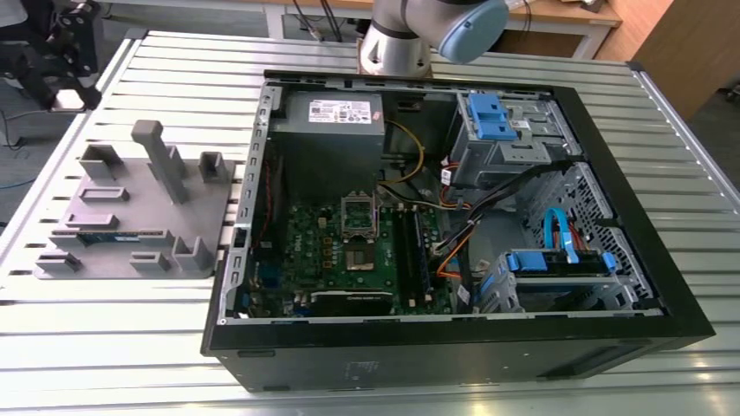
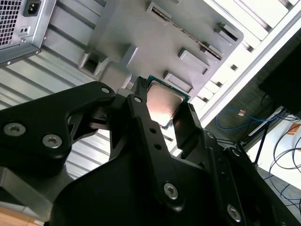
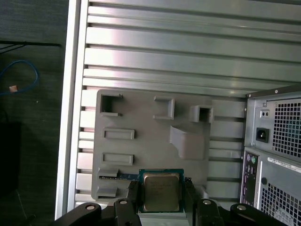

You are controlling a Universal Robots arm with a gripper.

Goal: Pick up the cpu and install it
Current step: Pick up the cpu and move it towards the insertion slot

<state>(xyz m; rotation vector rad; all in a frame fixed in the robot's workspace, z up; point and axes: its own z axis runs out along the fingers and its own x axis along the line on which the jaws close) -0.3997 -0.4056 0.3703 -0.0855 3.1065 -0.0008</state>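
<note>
The cpu (image 3: 161, 192) is a small square chip with a shiny metal top and a green rim. It sits between the two black fingers (image 3: 133, 197) of my gripper (image 3: 161, 197), which is shut on it by opposite edges. In both wrist views the chip hangs well above the grey slotted fixture (image 3: 141, 136) on the ribbed metal table. In the second wrist view the cpu (image 2: 163, 102) catches the light between the fingertips of the gripper (image 2: 164, 118). The exterior view shows the arm's base and shoulder behind the open computer case (image 1: 463, 347), whose green motherboard (image 1: 335, 260) faces up.
The grey fixture (image 1: 127, 217) lies at the exterior view's left of the case, with upright posts and a long narrow stick in one slot (image 1: 110, 234). Inside the case are a power supply (image 1: 333, 113), blue drive bays (image 1: 491, 117) and loose cables. The case's rear panel (image 3: 273, 155) stands beside the fixture.
</note>
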